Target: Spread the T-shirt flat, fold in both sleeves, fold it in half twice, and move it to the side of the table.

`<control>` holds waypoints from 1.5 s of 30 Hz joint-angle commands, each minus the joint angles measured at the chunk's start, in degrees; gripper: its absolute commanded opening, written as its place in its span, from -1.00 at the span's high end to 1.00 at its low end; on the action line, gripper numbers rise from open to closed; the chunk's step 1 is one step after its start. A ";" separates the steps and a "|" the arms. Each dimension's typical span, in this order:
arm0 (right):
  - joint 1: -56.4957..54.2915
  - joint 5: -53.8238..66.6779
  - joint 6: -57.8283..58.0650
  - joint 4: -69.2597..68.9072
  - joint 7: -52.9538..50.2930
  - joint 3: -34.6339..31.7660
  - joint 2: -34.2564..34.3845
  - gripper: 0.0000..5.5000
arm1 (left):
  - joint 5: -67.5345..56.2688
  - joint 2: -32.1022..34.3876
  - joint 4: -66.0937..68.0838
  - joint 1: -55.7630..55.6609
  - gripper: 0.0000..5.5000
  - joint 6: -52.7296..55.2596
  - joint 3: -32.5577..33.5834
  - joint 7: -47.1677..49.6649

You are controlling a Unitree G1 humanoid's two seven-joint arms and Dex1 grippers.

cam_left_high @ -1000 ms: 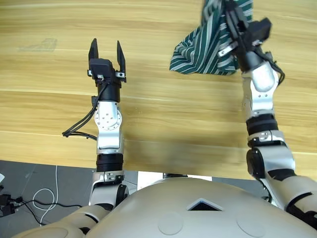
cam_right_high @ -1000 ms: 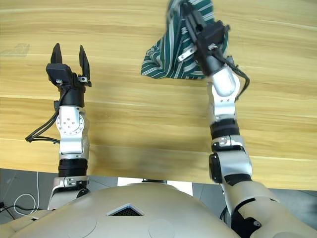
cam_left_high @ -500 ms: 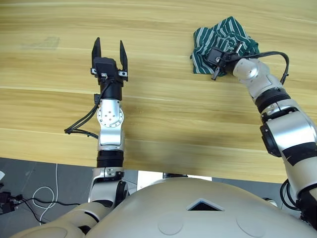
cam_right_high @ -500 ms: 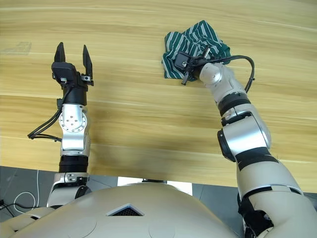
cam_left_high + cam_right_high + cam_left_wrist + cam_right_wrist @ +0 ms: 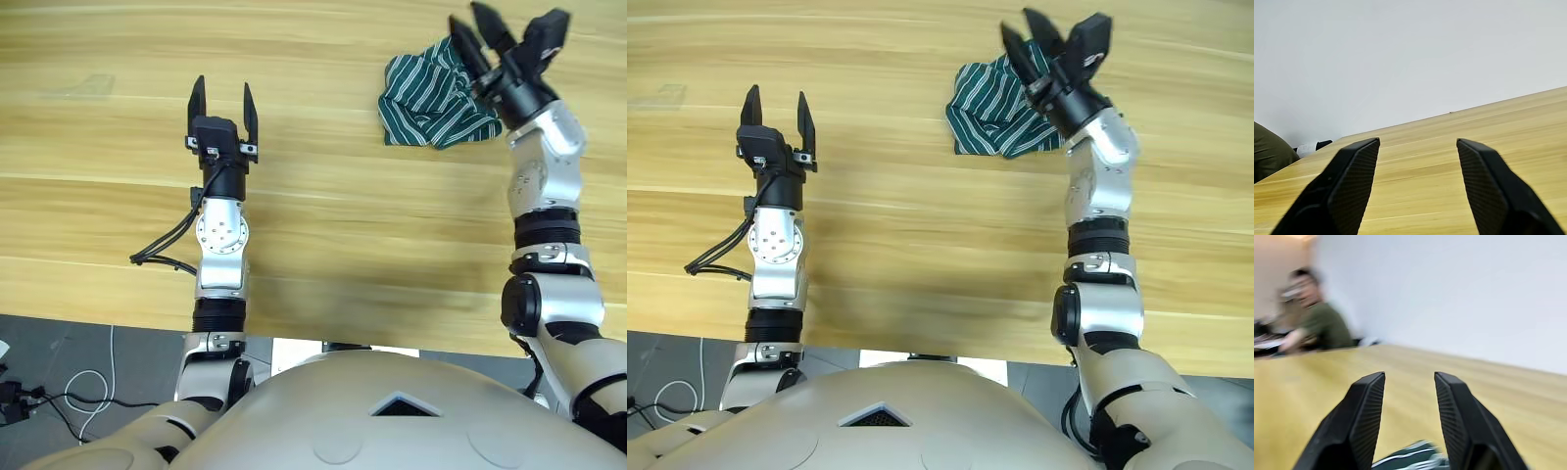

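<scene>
R end effector (image 5: pixel 469 22) is now raised just over the right edge of the T-shirt (image 5: pixel 431 93), fingers apart, holding nothing. 1 s ago it has the cloth hoisted; 0.5 s ago it's down on the bench (image 5: pixel 323 225) w/ it. So it's a drop: the T-shirt lies as a crumpled heap, far right. L end effector (image 5: pixel 222 93), also open & empty, hovers at left, well apart from it, approx. unchanged. Spreading isn't done; prob. needs a re-grasp at an edge.
</scene>
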 commanded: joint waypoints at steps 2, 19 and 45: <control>-1.64 -17.81 -7.22 7.97 -9.68 8.16 -3.16 0.32 | 0.57 0.31 -0.31 0.23 -0.07 -0.25 -0.17 0.32; -12.06 -45.96 11.51 43.35 -29.72 25.58 -11.37 0.32 | 1.97 0.29 1.00 -0.34 -0.07 -0.89 -0.86 1.07; 8.25 -39.28 -0.44 -17.36 -20.15 12.73 -26.17 0.32 | 2.71 0.27 -3.61 3.51 -0.07 0.39 -2.00 0.73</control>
